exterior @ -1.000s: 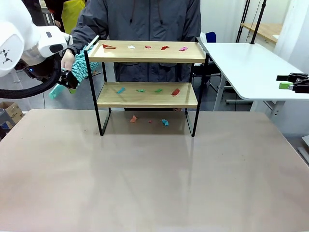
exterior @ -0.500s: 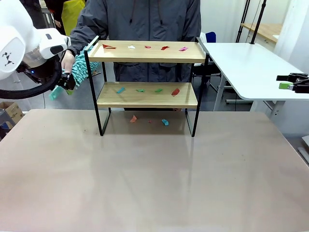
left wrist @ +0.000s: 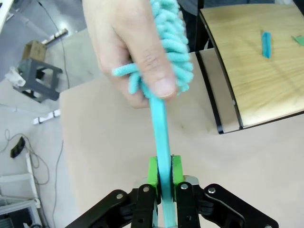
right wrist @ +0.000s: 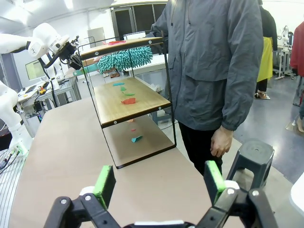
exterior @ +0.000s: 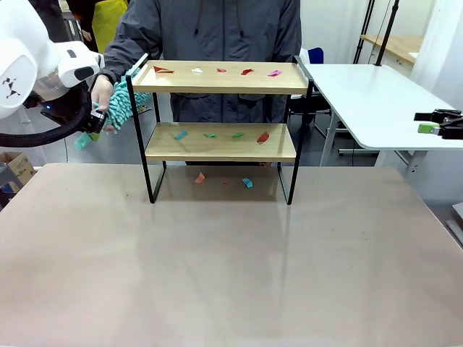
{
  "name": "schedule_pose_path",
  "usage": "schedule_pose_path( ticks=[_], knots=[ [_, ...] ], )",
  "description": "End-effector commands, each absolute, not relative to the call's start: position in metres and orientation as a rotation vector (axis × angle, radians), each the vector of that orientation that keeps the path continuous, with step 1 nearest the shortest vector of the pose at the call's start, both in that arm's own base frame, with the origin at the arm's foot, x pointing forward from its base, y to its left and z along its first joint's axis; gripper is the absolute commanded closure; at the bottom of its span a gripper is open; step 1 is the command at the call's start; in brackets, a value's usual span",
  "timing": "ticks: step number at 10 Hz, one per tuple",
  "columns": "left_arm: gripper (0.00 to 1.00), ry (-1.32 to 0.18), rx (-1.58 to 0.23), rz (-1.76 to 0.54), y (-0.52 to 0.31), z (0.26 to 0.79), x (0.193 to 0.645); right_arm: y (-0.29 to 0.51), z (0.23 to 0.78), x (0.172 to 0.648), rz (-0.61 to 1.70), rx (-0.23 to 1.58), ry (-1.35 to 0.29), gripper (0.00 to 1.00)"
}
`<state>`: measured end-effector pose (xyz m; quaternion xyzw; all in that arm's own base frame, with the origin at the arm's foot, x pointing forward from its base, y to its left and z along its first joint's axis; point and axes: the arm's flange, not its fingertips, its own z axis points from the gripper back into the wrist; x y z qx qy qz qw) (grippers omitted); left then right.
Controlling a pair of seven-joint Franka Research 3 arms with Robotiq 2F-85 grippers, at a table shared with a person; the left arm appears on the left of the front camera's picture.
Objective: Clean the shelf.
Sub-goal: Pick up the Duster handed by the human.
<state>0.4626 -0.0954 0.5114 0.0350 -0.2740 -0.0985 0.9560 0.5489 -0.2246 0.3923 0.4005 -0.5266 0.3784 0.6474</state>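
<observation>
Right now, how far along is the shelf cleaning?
Done: the left gripper is shut on the teal handle of the duster, though the person's hand holds its fluffy head. In hand: that handover. Left: all the wiping; coloured scraps lie on both boards of the shelf and on the table under it. The right gripper is open, holding nothing.

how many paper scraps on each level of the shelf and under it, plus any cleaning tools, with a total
scraps on the top board: 5
scraps on the lower board: 4
scraps on the table under the shelf: 3
duster: 1
total: 13 (12 scraps and 1 duster)
</observation>
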Motion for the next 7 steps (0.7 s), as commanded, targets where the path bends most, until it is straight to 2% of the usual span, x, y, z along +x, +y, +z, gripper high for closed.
schedule_pose_path(
  ticks=[1,4,6,7],
  knots=[
    [1.0,-0.567,0.112,-0.156,-0.0978,0.5146,0.4634,-0.2235,0.3948,0.5495,0.865,0.909,-1.2,0.0],
    [1.0,-0.536,0.123,-0.119,-0.0981,0.5163,0.4642,-0.2235,0.3948,0.5495,0.865,0.909,-1.2,0.0],
    [1.0,-0.518,0.018,-0.097,-0.0924,0.5219,0.4598,-0.2235,0.3948,0.5495,0.865,0.909,-1.2,0.0],
    [1.0,-0.541,0.085,-0.15,-0.0936,0.5132,0.4632,-0.2235,0.3948,0.5495,0.865,0.909,-1.2,0.0]
  ],
)
